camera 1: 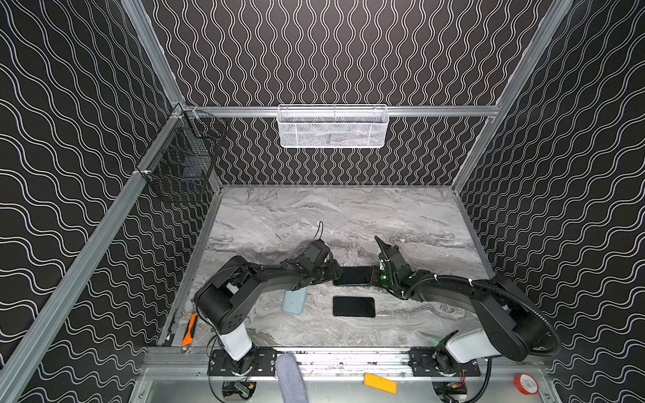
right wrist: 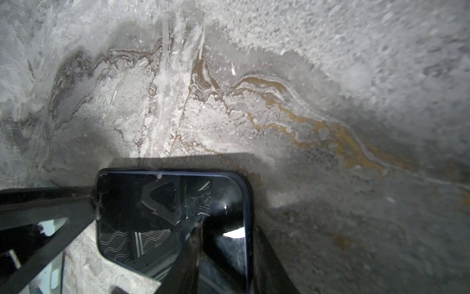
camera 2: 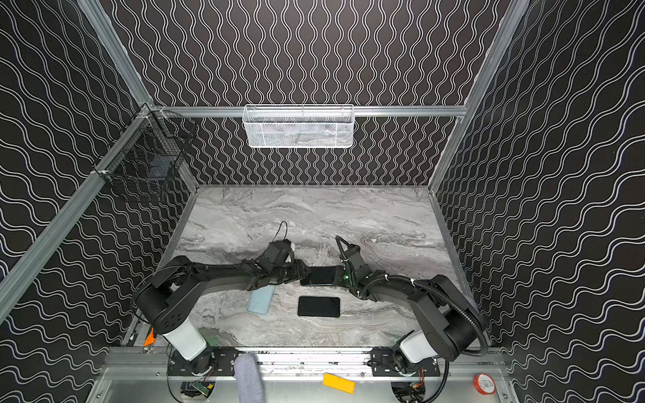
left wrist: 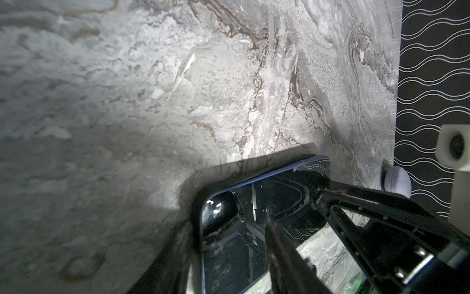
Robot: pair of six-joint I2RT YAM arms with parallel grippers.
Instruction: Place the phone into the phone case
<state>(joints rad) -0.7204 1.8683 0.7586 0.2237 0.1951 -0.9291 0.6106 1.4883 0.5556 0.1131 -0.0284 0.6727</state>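
"Holding anything right now?"

"Yes. My right end effector (camera 1: 375, 276) pinches one short end of the phone (camera 1: 354, 275), one finger on the screen and one on the back. The phone hangs flat above the middle of the worktop (camera 1: 314, 216). My left end effector (camera 1: 334, 276) has a finger on each side of the other end, but I cannot tell whether they press."

"Which step is this?"

"The fitting, I judge. The phone is already in or on the dark blue case between my grippers. The pale blue case (camera 1: 295, 301) lies on the worktop nearer my base than the phone, partly under my left arm. A flat black slab (camera 1: 353, 307) lies beside it. Whether that is a phone or a case, I cannot say."

"What does the next move call for?"

"A firm grip. Then I line the phone's corners up over the case rim and seat one end before pressing the rest down."
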